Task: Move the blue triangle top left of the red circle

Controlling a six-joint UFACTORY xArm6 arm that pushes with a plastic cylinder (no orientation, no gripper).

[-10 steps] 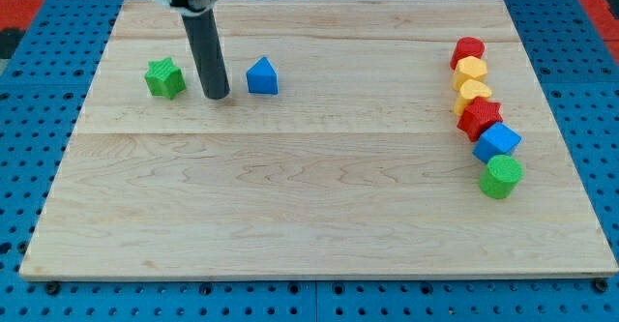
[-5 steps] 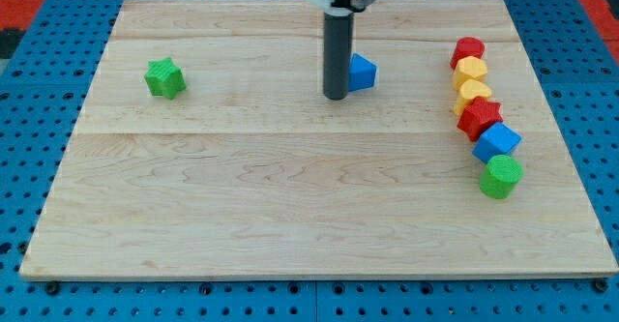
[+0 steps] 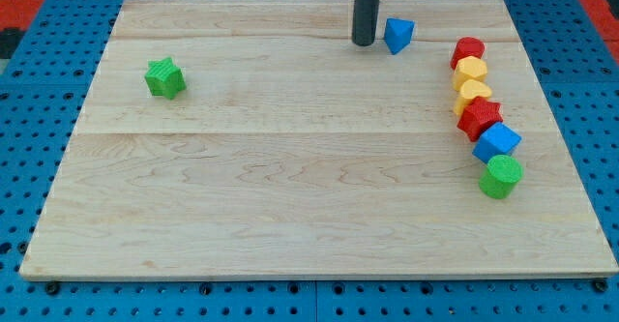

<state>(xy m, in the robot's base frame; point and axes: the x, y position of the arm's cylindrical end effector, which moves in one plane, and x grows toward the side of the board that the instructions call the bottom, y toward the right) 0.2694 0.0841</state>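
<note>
The blue triangle (image 3: 397, 34) lies near the view's top, right of centre on the wooden board (image 3: 290, 187). My tip (image 3: 364, 43) rests just to its left, nearly touching it. The red circle (image 3: 468, 50) is the topmost block of a column at the view's right. The blue triangle sits to the left of it and slightly higher, with a gap between them.
Below the red circle run a yellow block (image 3: 471, 70), a yellow heart (image 3: 472, 93), a red star (image 3: 480, 118), a blue cube (image 3: 497, 142) and a green block (image 3: 501, 177). A green star (image 3: 165, 77) lies at the view's left.
My tip has swept from beside the green star toward the view's right and top, pushing the blue triangle along. The triangle has turned while moving. Other blocks have not moved.
</note>
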